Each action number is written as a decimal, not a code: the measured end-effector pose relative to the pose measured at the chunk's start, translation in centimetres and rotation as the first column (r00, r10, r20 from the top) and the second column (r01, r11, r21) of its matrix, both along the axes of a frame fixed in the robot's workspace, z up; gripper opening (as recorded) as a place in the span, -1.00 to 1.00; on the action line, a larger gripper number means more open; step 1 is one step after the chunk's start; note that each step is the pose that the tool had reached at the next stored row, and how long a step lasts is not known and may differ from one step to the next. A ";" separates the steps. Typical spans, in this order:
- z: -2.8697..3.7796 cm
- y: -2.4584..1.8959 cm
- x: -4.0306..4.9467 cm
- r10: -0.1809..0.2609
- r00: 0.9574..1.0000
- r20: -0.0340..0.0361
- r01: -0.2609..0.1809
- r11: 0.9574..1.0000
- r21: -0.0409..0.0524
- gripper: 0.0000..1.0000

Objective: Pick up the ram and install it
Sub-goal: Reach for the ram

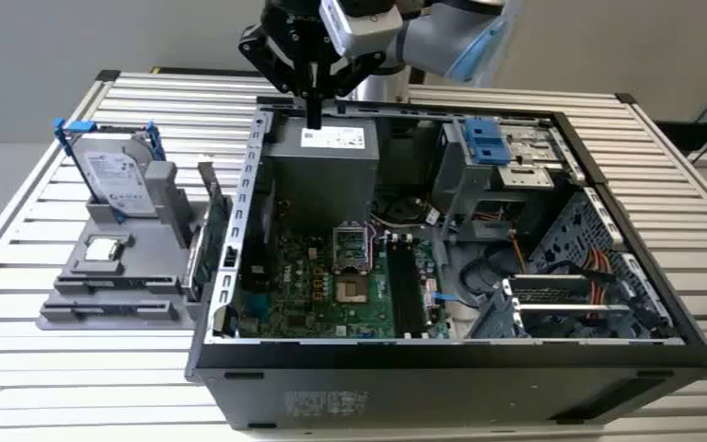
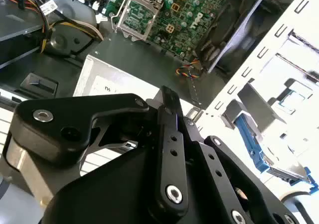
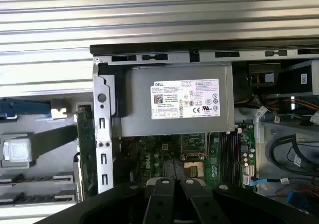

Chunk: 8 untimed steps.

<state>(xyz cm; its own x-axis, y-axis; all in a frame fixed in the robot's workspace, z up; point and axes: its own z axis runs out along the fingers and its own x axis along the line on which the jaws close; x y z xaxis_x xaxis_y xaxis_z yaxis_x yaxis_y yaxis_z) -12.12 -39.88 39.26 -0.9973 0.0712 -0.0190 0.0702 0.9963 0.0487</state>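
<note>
1. Standing at the exterior view's left on the slatted desk [image 1: 47,387], a grey holder [image 1: 108,311] carries a hard drive in a blue frame [image 1: 118,175]. In front of the drive sits a small square chip [image 1: 106,249].
2. In the long, low slots at the holder's front, what appears to be the ram [image 1: 205,182] is seated. It is a thin dark stick with its long axis level, seen edge-on in this view, and the arm is not touching it.
3. Just beside it, a larger green card [image 1: 217,258] rests on its long edge between the holder and the side wall of the open computer case [image 1: 452,387].
4. Further right, the claw [image 1: 314,120] hangs over the case's back corner, above the grey power supply [image 1: 323,161], pointing straight down. Its fingers are together and nothing shows between them.
5. Judged from this, the ram lies to the exterior view's left of the claw, outside the case wall and lower than the fingertips. The two are near but apart, with the wall and the green card's far end standing between them.
6. Right of the power supply's foot, the motherboard [image 1: 317,285] shows long black memory slots [image 1: 399,285]. They look vacant, so the install is not yet done.
</note>
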 end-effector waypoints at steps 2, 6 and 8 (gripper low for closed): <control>0.00 0.00 0.00 0.000 1.000 0.000 0.000 1.000 0.000 -1.00; 0.00 0.00 0.00 0.000 1.000 -0.001 0.000 1.000 0.000 -1.00; 0.00 0.00 0.00 0.000 1.000 -0.001 0.000 1.000 0.000 -1.00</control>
